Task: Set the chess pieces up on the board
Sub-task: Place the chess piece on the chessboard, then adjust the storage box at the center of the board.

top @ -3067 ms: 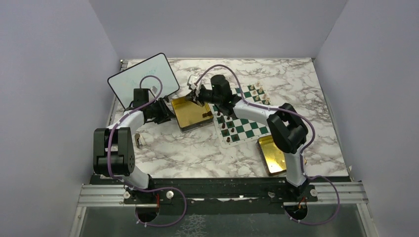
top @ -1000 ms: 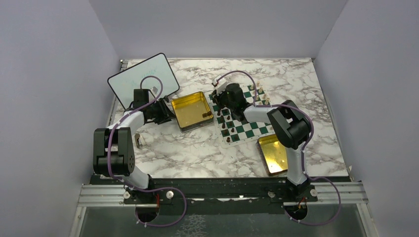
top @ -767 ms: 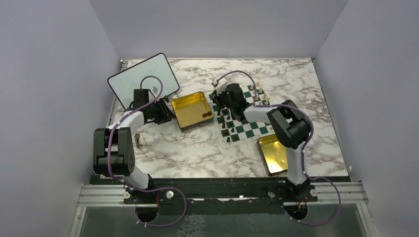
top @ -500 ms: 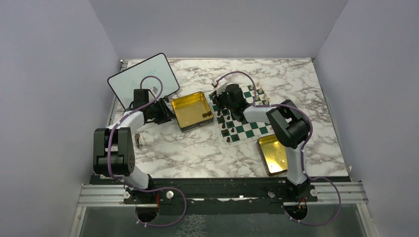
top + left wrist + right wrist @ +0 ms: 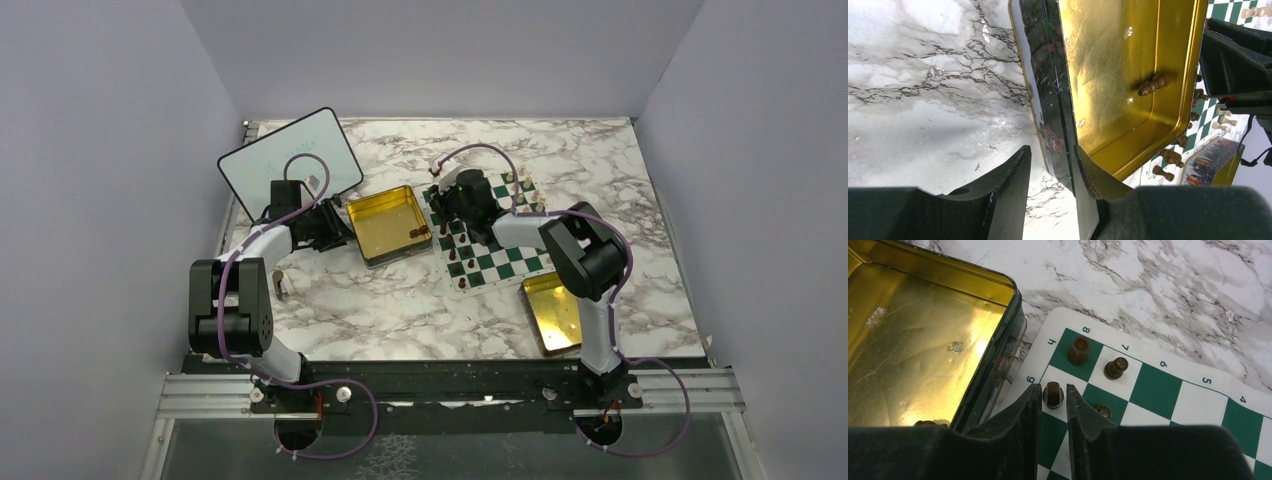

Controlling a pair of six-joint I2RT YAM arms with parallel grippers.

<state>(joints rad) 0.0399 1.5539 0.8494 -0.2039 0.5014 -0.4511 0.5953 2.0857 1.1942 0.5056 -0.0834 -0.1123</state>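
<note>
My right end effector (image 5: pixel 1053 396) straddles a dark piece (image 5: pixel 1053 392), fingers slightly apart; my left end effector (image 5: pixel 1052 165) is partly open beside the gold tin's wall (image 5: pixel 1045 95). Two tins visible.

A marble-patterned worktop (image 5: pixel 400 300) carries two open gold tins: one (image 5: pixel 385 222) near the middle, another (image 5: pixel 552 313) towards the near right edge. A white whiteboard (image 5: pixel 290 152) with a black rim lies at the far left corner.

occluded: board (image 5: pixel 497 250) centre under right arm | tin (image 5: pixel 1128 75) cropped at top
</note>
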